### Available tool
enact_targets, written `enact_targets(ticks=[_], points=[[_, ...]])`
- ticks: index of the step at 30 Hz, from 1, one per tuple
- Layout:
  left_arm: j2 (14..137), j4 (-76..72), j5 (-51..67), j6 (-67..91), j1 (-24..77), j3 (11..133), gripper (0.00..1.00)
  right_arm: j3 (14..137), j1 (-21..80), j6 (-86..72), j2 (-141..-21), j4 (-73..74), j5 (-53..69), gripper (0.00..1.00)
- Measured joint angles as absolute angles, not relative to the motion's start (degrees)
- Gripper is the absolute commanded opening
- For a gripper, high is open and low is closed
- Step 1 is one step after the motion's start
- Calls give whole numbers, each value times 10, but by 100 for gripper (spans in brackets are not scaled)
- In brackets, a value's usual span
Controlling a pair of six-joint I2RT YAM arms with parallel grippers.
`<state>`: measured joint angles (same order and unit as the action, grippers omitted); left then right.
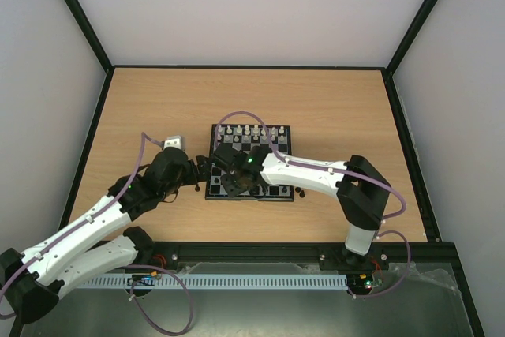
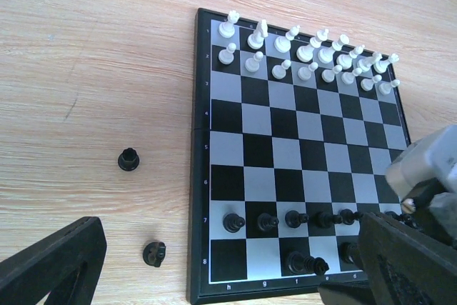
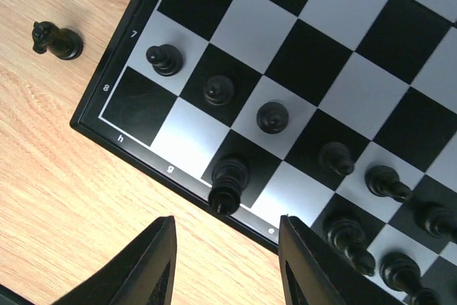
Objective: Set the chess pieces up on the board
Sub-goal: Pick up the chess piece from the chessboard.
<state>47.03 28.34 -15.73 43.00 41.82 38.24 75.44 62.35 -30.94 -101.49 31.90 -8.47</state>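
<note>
Right end effector (image 3: 227, 266) spread over black piece (image 3: 228, 185) at lower edge of board (image 3: 136, 112); back rank unfinished. Left end effector (image 2: 214, 276) spread beside stray pieces (image 2: 128, 158) on desk (image 2: 86, 48), awaiting pickup.

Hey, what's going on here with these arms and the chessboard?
A chess set is being laid out. The white pieces fill the far two rows of the board. The black side is partly done, and four black pieces lie on the table beside it. The right hand hovers open over the black back row; the left hand is open and empty.
</note>
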Motion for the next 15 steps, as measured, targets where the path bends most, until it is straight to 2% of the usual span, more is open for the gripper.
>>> enact_targets(ticks=[15], points=[[451, 290, -165, 433, 418, 382, 99, 782, 627, -299, -1070, 322, -78, 30]])
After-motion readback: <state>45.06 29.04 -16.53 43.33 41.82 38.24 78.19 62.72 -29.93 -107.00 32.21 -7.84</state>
